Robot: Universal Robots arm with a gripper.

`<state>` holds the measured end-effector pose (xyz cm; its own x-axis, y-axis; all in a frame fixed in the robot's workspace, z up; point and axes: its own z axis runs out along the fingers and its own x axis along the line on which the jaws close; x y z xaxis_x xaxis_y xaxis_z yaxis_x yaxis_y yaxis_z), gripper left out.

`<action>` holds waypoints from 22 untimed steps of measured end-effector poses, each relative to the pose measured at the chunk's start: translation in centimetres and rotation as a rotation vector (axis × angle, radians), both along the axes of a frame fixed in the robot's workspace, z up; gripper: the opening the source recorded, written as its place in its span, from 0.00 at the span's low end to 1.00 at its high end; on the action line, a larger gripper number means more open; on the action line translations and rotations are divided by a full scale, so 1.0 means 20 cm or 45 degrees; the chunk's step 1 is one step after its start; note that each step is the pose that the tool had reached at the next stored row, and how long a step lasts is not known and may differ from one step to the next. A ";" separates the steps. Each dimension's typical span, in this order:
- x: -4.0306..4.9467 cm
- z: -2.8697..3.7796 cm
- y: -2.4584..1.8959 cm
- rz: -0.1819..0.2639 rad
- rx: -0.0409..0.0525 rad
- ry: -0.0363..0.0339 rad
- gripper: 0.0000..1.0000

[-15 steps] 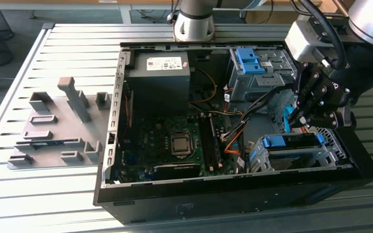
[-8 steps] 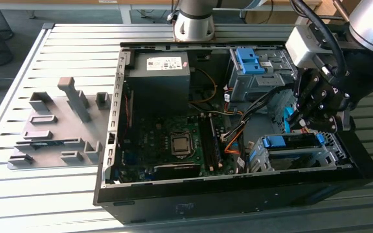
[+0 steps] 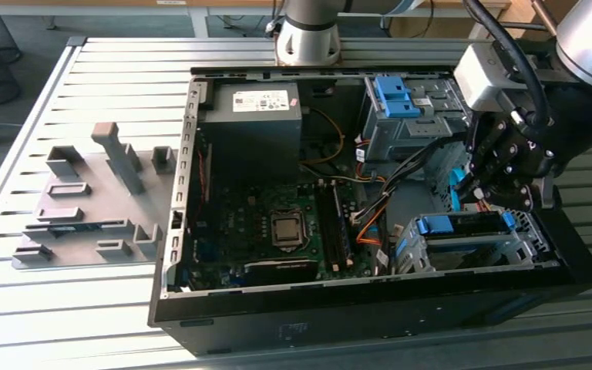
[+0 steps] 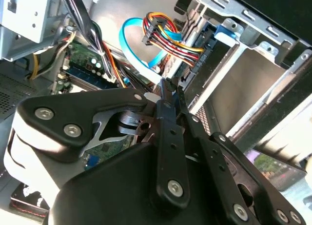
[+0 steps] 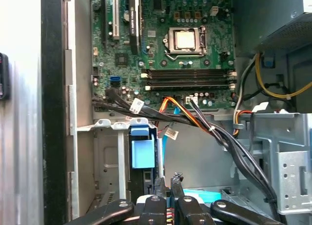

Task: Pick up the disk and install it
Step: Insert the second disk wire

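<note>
The disk [image 3: 459, 225] in its blue carrier sits in the grey metal drive cage [image 3: 469, 250] at the front corner of the open computer case [image 3: 378, 308]; in the first wrist view it shows as a blue tab [image 5: 143, 149] inside the cage. The gripper [image 3: 493, 196] hangs just above the cage, its fingers [image 4: 168, 100] drawn together and holding a light blue ribbon cable. A bundle of coloured cables [image 4: 165, 37] lies beside the cage. The motherboard [image 5: 170, 44] lies further in.
</note>
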<state>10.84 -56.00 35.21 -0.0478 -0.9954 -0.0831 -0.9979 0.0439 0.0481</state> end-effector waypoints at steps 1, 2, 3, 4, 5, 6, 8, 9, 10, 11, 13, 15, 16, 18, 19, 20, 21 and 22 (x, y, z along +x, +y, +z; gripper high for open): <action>0.002 -0.002 -0.004 0.000 0.005 0.0003 0.16; 0.004 -0.005 -0.008 0.000 0.008 0.0002 0.16; 0.004 -0.005 -0.011 0.000 0.008 0.0003 0.16; 0.005 -0.007 -0.014 0.000 0.008 0.0004 0.16; 0.006 -0.008 -0.017 0.000 0.008 0.0004 0.16; 0.007 -0.009 -0.021 0.000 0.008 0.0007 0.16; 0.008 -0.015 -0.031 0.002 0.007 0.0015 0.16; 0.008 -0.018 -0.038 0.003 0.008 0.0017 0.16; 0.008 -0.020 -0.045 0.003 0.007 0.0017 0.16; 0.008 -0.020 -0.047 0.004 0.007 0.0018 0.16; 0.009 -0.020 -0.047 0.004 0.007 0.0018 0.16; 0.009 -0.021 -0.049 0.004 0.007 0.0019 0.16; 0.009 -0.025 -0.051 0.004 0.007 0.0023 0.16; 0.013 -0.032 -0.056 0.005 0.007 0.0041 0.16; 0.016 -0.036 -0.057 0.006 0.007 0.0054 0.16; 0.021 -0.039 -0.058 0.007 0.007 0.0066 0.16; 0.024 -0.040 -0.061 0.008 0.007 0.0074 0.16; 0.027 -0.042 -0.064 0.008 0.007 0.0081 0.16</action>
<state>11.37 -57.28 34.38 -0.0421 -0.9952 -0.0883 -0.9978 0.0374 0.0547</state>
